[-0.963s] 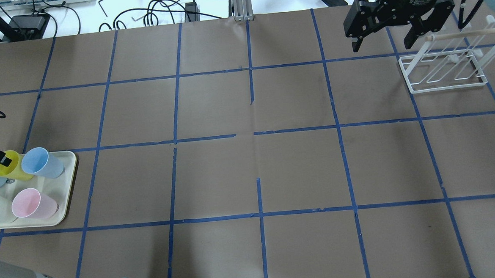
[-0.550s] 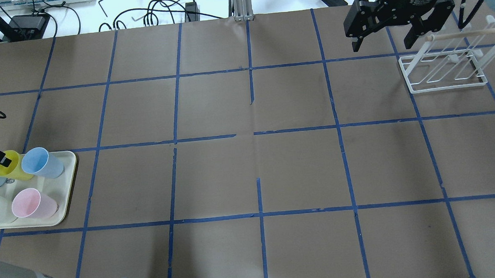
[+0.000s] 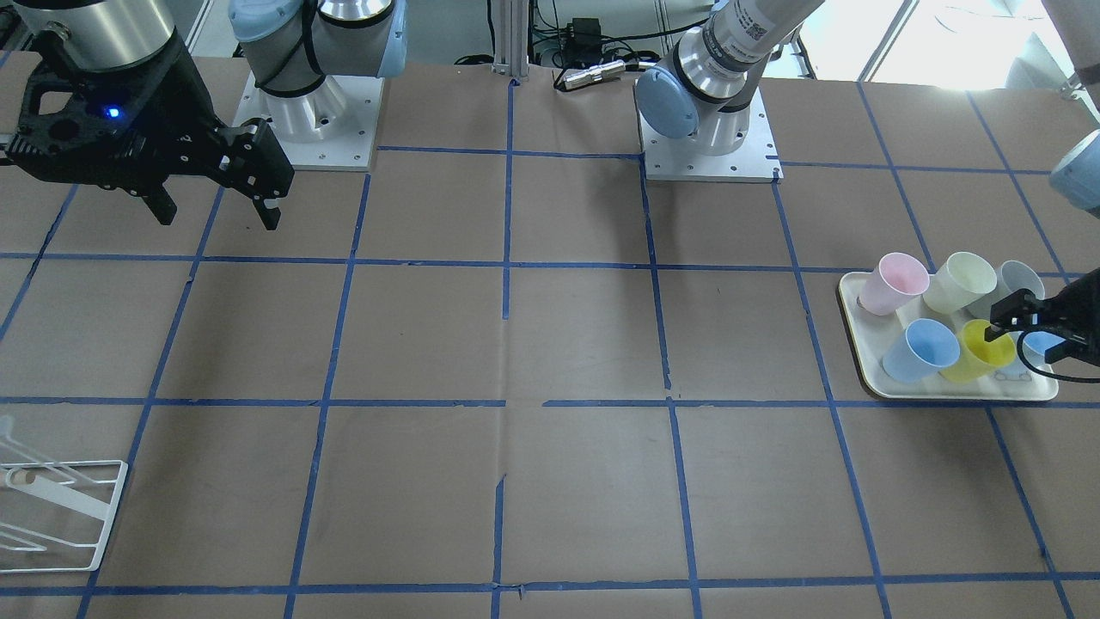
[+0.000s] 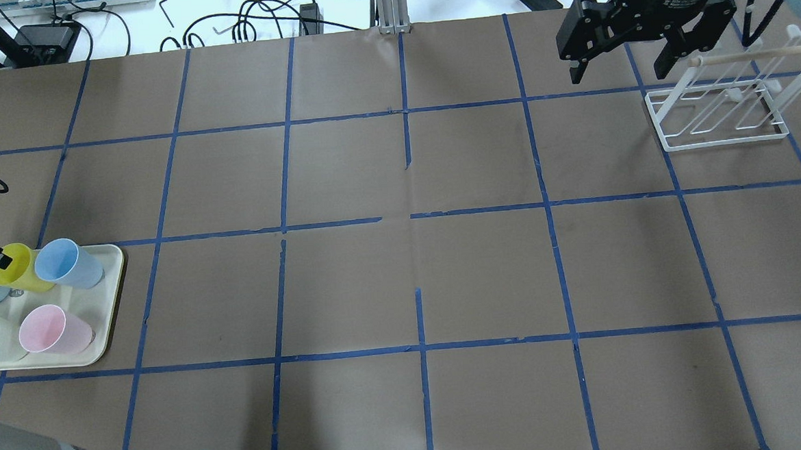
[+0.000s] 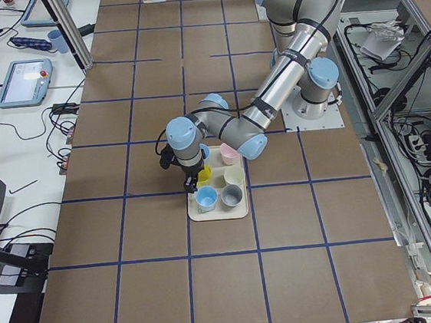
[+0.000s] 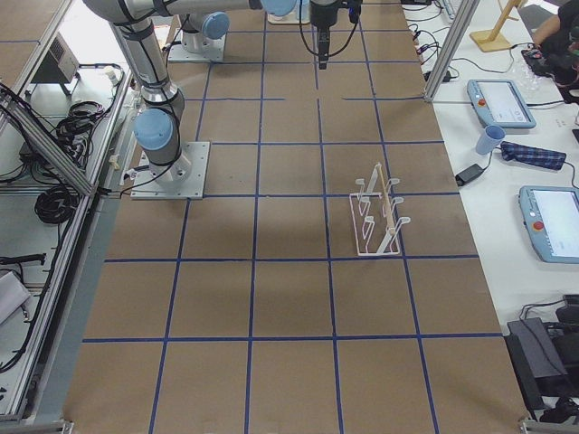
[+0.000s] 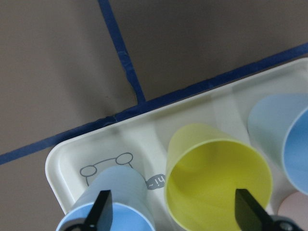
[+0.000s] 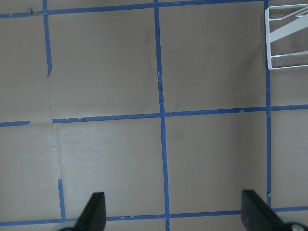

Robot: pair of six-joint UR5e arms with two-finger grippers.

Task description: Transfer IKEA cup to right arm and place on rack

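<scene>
Left tool apart above IKEA cup; cup upright on tray, mouth up, long axis vertical. Right tool apart.

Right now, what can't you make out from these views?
Overhead view: left edge cuts off the left tool, one fingertip showing; contact with the IKEA cup unclear.
Front-facing view: left edge cuts off the rack; the left tool hides the grey cup's lower part.
Left wrist view: a blue cup covers part of the print on the tray.
</scene>
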